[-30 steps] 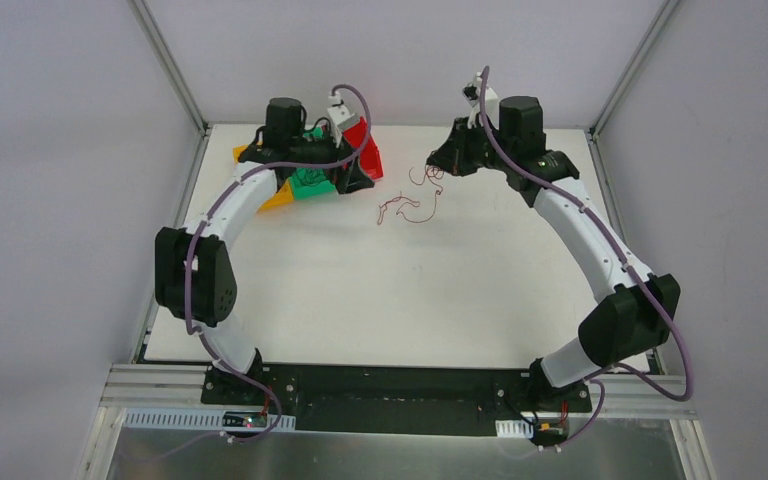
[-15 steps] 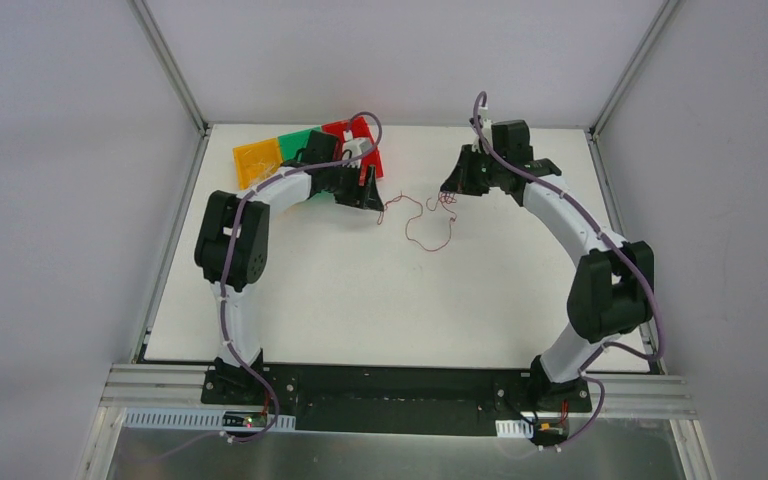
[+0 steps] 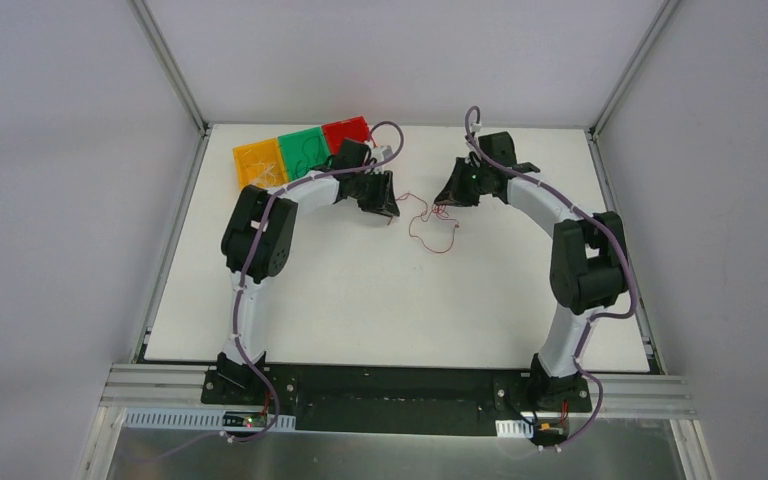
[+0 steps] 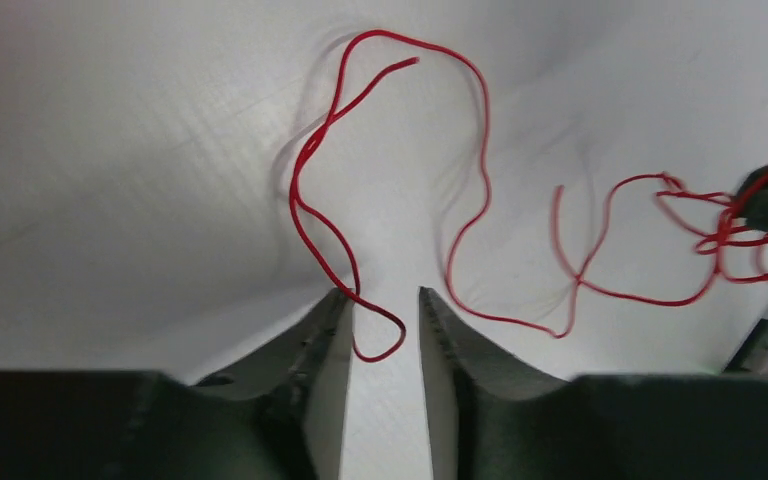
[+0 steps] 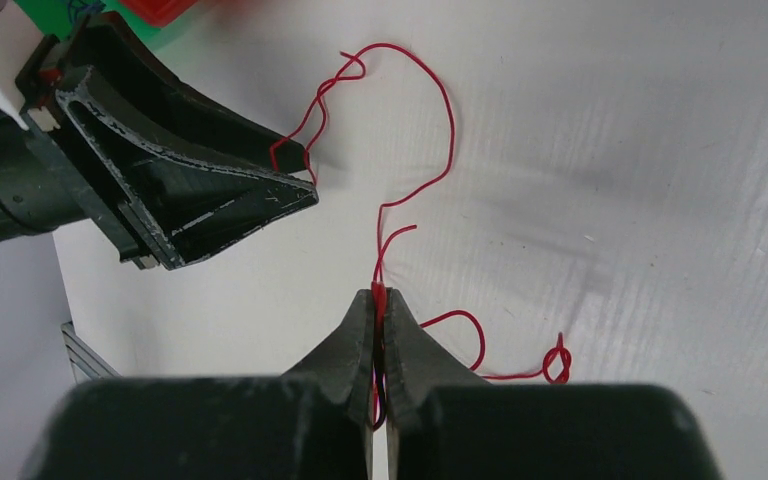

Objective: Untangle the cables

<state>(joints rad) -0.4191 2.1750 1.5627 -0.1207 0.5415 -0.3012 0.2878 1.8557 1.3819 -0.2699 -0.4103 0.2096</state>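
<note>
**Operator:** What is different from a second ago?

**Spotter:** Your left arm has swung away from the coloured trays (image 3: pixel 303 150) at the upper left of the overhead view. It now stretches toward the middle of the counter (image 3: pixel 360 300). Its end effector (image 4: pixel 385 300) was wide a second ago. The jaws are narrowing now but stand apart, with a low loop of the red cable (image 4: pixel 480 180) between the tips, not yet pinched.

**Operator:** And the right side?

**Spotter:** Your right end effector (image 5: pixel 380 300) is clamped on that same red cable. The strand rises from its closed tips toward the top of the wrist frame. That arm reaches in from the right of the overhead view, its tip facing the left one, near but apart.

**Operator:** What does that mean for the task?

**Spotter:** I judge you are setting up a two-point hold. With both ends held, you could draw open the loops lying on the counter between them.
</note>
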